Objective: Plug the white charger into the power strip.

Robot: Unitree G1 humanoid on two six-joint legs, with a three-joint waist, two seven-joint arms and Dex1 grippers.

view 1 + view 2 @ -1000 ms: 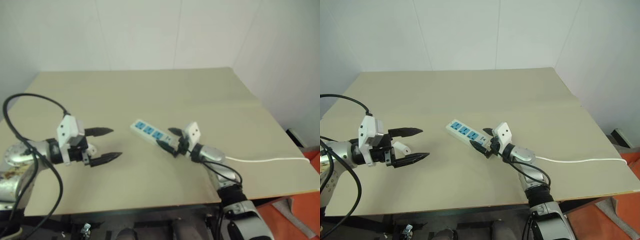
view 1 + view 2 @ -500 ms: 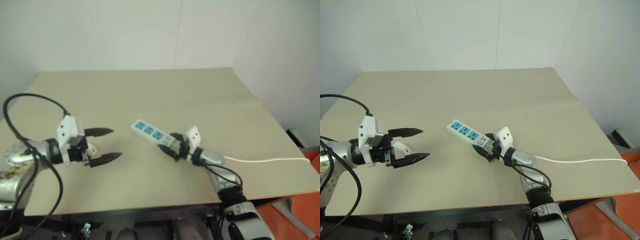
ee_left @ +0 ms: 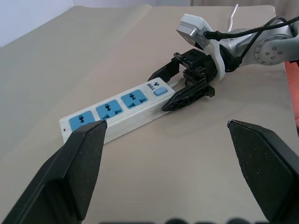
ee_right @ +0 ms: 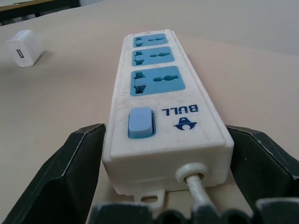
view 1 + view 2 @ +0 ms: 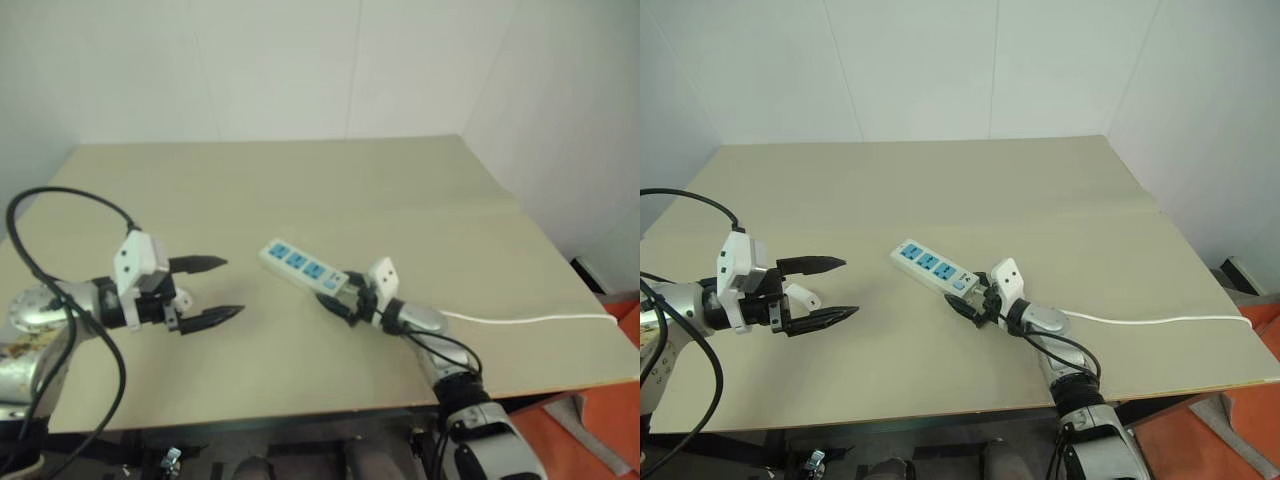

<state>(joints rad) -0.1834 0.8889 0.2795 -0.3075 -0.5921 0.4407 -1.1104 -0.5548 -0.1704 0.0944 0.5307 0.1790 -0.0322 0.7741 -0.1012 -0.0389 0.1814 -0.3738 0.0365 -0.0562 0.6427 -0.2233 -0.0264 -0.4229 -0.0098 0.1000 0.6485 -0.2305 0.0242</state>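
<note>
The power strip point(image 5: 298, 265) lies flat at the table's middle, a white bar with three blue sockets and a blue switch point(image 4: 140, 122) at its cord end. My right gripper point(image 5: 336, 296) is open and low over the table, its fingers point(image 4: 81, 172) straddling that cord end with small gaps on each side. The white charger point(image 5: 803, 297) is a small cube on the table to the left, by the base of my left gripper's fingers; the right wrist view shows the charger point(image 4: 25, 54) too. My left gripper point(image 5: 233, 287) hangs open and empty, pointing at the strip.
The strip's thin white cord point(image 5: 520, 321) runs right across the table toward its right edge point(image 5: 560, 265). A black cable point(image 5: 70, 200) loops over my left arm. Bare tabletop point(image 5: 300, 190) stretches behind the strip to the white wall.
My right gripper has sunk toward the table, and its open fingers now sit either side of the strip's cord end. The left gripper and the charger have not moved.
</note>
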